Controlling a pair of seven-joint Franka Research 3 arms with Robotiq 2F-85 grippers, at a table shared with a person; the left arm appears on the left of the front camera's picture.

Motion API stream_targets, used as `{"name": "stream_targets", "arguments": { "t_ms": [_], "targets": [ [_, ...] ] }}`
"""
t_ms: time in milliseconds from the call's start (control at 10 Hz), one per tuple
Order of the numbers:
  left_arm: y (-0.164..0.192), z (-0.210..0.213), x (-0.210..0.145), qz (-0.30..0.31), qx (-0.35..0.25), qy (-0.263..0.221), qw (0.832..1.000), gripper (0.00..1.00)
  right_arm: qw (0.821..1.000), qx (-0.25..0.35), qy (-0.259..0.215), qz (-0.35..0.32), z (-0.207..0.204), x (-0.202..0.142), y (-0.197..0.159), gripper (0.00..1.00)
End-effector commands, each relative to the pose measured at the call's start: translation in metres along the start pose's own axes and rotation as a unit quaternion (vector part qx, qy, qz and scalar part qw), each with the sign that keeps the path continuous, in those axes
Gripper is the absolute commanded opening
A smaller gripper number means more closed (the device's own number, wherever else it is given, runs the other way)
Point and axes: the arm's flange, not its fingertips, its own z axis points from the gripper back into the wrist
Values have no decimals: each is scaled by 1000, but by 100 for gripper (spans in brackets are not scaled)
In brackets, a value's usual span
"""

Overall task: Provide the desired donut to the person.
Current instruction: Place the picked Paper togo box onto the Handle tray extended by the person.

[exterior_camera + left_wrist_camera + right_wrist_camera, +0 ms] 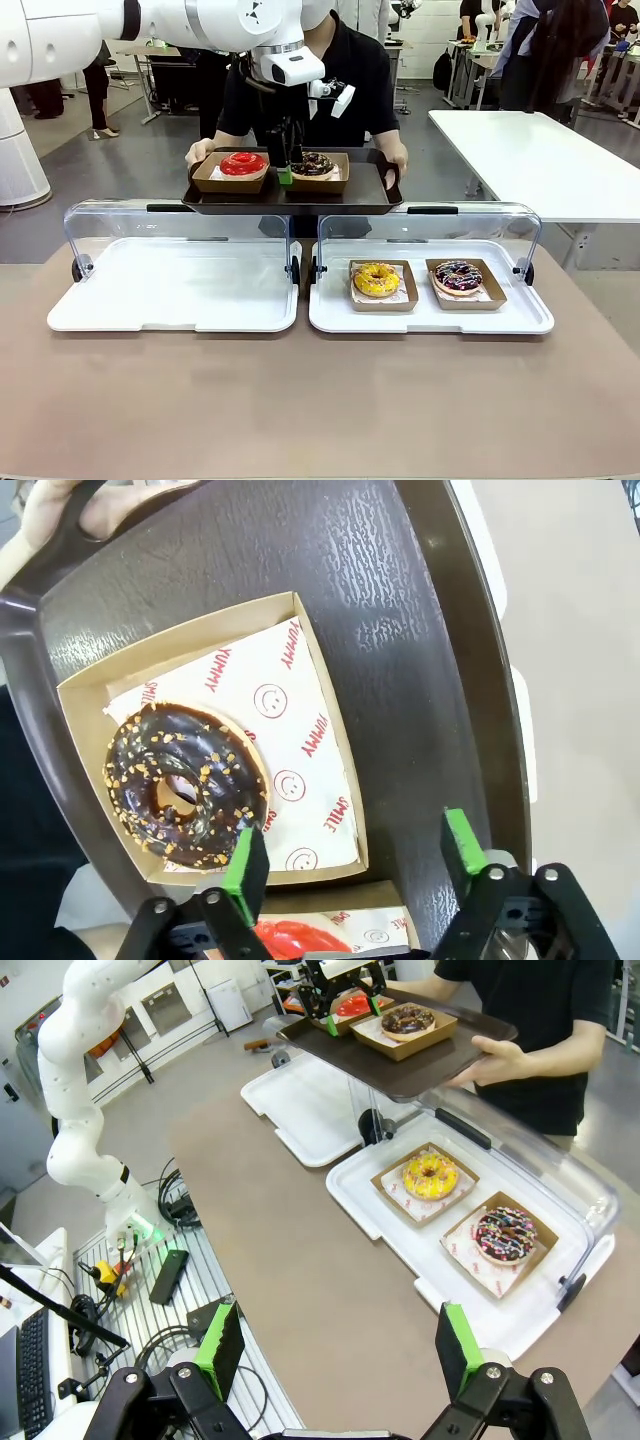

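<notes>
1. Left gripper [350,865], jaws apart and empty, hovers over the dark brown plastic tray [290,198] beside the chocolate sprinkled donut's left edge.
2. Rising carelessly, a finger could snag the cardboard box [320,705].
3. Right gripper [340,1345], also spread, hangs above the bench.

Tray [400,620]: dark, wood-grain texture, slight sheen, likely plastic. Chocolate donut [185,785]: glossy glaze, rough orange crumbs, on white printed paper liner [300,750] in a matt brown cardboard box [330,695]. Red donut [243,163]: smooth, shiny icing. Yellow donut [377,279]: duller glaze. Display cases [430,315]: white smooth plastic bases, clear glossy lids [180,235]. Table [320,400]: matt brown. Left gripper [355,855]: matt green pads [462,842] on black, plastic by the look.
</notes>
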Motion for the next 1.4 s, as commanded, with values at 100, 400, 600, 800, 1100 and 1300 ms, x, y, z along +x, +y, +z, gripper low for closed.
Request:
{"name": "stream_targets", "arguments": {
  "t_ms": [100,400,600,800,1100,1300],
  "targets": [
    [2,7,-2,-9,-2,-14,1000,100,1000,5,-4,2,0,-1,-1,100],
    [-4,14,-4,-6,-15,-14,1000,100,1000,5,-4,2,0,-1,-1,100],
    [-47,37,-19,-31,-5,-15,999,100,1000,5,-4,2,0,-1,-1,100],
    [-116,74,-63,-58,18,-25,998,100,1000,5,-4,2,0,-1,-1,100],
    [-196,91,-144,-41,54,-26,997,100,1000,5,-4,2,0,-1,-1,100],
    [-223,87,-193,-8,64,-41,997,100,1000,5,-4,2,0,-1,-1,100]
  ]
}}
